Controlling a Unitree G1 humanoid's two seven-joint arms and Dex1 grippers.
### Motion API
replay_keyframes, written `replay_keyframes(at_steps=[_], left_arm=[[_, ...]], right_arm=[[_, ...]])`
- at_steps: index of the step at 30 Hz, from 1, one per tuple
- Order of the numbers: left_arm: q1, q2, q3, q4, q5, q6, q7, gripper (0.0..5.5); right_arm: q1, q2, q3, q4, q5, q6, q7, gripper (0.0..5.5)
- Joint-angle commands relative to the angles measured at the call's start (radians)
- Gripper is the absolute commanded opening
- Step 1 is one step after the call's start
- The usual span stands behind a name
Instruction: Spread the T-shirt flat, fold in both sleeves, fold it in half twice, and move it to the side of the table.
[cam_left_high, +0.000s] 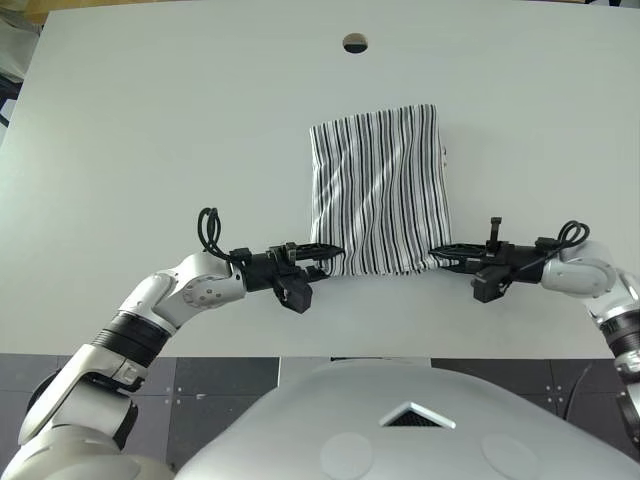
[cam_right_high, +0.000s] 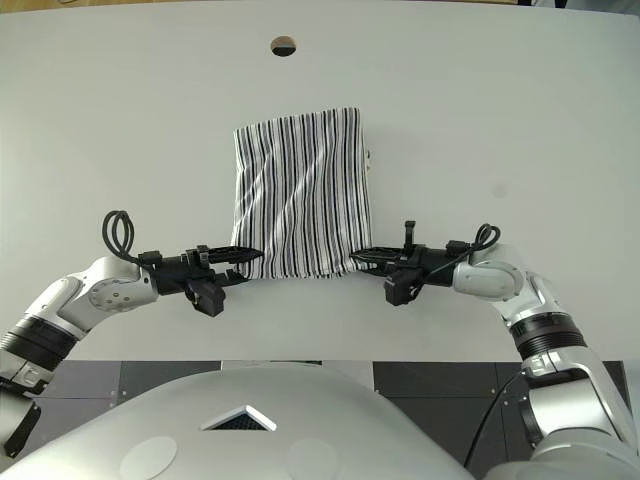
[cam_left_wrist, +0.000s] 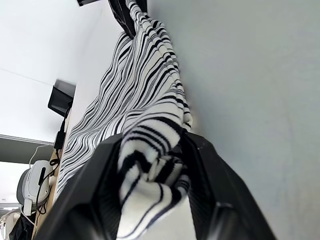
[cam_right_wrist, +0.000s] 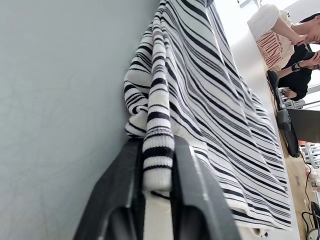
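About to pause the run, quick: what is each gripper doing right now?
Left gripper: closed on the near left corner of the black-and-white striped fabric T-shirt.
Right gripper: closed on its near right corner.

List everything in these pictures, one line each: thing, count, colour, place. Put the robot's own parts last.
T-shirt: one, black and white stripes, folded to a rectangle, lying on the middle of the table, slightly toward the robot's right.
table: one, pale grey-white, under everything.
round hole: one, dark with a light rim, in the tabletop near the far edge, beyond the T-shirt.
floor tiles: several, dark grey, below the table's near edge.
left gripper: one, black, at the T-shirt's near left corner, shut on the fabric.
right gripper: one, black, at the T-shirt's near right corner, shut on the fabric.
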Motion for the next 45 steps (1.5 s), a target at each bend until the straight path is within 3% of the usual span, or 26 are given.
replay_keyframes(at_steps=[1,3,7,13,18,23,29,38,45], left_arm=[[0.023,0.006,-0.005,0.046,0.052,0.017,-0.04,1.24],[0.019,0.002,-0.001,0.054,0.051,0.014,-0.042,0.94],[0.017,0.002,0.003,0.054,0.002,0.009,-0.072,0.46],[0.135,0.157,-0.034,-0.258,-0.578,0.246,-0.41,0.23],[0.215,0.289,0.033,-0.471,-0.867,0.477,-0.601,0.23],[0.272,0.298,0.134,-0.583,-1.022,0.574,-0.658,0.23],[0.258,0.223,0.203,-0.571,-1.03,0.659,-0.667,0.23],[0.109,0.025,0.308,-0.346,-0.939,0.699,-0.626,0.23],[-0.042,-0.138,0.327,-0.034,-0.801,0.593,-0.618,0.23]], right_arm=[[0.014,-0.004,0.045,0.036,-0.073,0.063,0.027,0.1],[0.01,-0.005,0.052,0.037,-0.063,0.064,0.029,0.1],[0.053,-0.039,0.083,-0.049,0.185,0.159,0.151,0.1],[0.178,-0.203,0.049,-0.402,0.767,0.656,0.514,0.1],[0.241,-0.231,-0.061,-0.526,0.944,0.856,0.633,0.1],[0.304,-0.219,-0.144,-0.597,0.965,0.934,0.676,0.1],[0.276,-0.138,-0.207,-0.592,0.933,0.945,0.668,0.1],[0.078,0.075,-0.279,-0.444,0.79,0.861,0.54,0.1],[-0.084,0.204,-0.275,-0.248,0.616,0.772,0.411,0.1]])
